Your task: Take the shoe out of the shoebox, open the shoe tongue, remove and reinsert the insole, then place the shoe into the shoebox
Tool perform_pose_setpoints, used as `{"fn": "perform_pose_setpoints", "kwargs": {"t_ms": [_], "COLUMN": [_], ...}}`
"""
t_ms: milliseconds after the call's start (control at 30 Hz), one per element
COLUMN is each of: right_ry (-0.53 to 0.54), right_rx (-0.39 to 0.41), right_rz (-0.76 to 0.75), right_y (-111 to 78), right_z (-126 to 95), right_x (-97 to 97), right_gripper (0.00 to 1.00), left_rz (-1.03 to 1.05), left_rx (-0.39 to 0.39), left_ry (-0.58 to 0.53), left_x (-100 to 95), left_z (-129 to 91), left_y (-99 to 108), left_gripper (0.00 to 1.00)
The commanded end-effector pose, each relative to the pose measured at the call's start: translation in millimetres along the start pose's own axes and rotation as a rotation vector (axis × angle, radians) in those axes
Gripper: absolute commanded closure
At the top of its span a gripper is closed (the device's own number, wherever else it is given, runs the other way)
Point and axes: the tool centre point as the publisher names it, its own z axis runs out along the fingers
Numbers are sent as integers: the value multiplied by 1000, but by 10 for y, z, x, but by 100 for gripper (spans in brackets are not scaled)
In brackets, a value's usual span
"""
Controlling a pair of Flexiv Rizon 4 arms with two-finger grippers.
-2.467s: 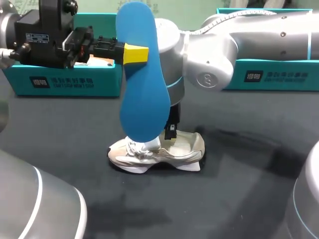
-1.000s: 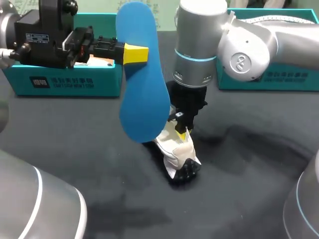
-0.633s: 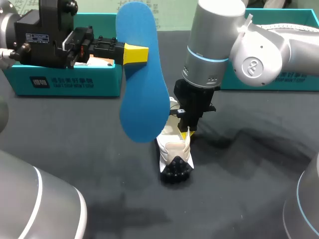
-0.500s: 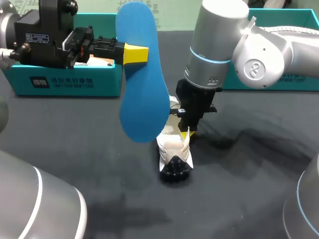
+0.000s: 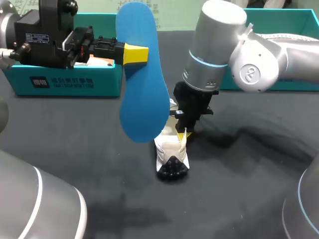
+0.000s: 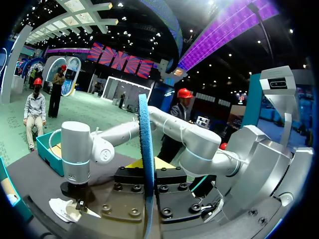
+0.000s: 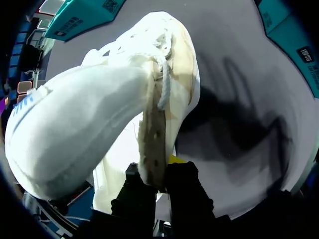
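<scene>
Insole (image 5: 142,79) first: bright blue, standing on end in the upper middle of the frame. It's pinched by the left claw (image 5: 135,54), which pokes in from the upper left with one yellow tip flat on the near face. On the left wrist cam the insole (image 6: 144,164) is edge-on, squeezed between the two finger blocks.

The white shoe (image 5: 171,149) is just below centre, tipped up with a dark bit of sole at its lower end. I honestly can't tell if it's resting on the dark table (image 5: 239,189) or just off it. The right claw (image 5: 182,133) comes down from the upper right and nips the shoe's top rim. Its wrist cam shows the shoe (image 7: 99,114) with the opening's edge clamped, one finger on each side.

One teal shoebox (image 5: 65,82) sits upper left, and a second teal shoebox (image 5: 289,21) upper right behind the right arm.
</scene>
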Motion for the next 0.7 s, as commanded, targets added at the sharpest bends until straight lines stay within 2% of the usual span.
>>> {"fn": "perform_pose_setpoints", "kwargs": {"t_ms": [33,300,700], "right_ry": [12,44,61], "right_rx": [4,9,16], "right_rz": [-3,6,46], "right_y": [33,53,36], "right_z": [98,225,351], "right_x": [-39,-117,-124], "right_gripper": [100,100,100], "left_rz": [0,0,0], "left_rx": [-1,-1,-1], "left_ry": [2,2,2], "left_x": [-8,-8,-8], "left_z": [13,13,13], "left_y": [-3,-3,-3], "left_gripper": [100,100,100]}}
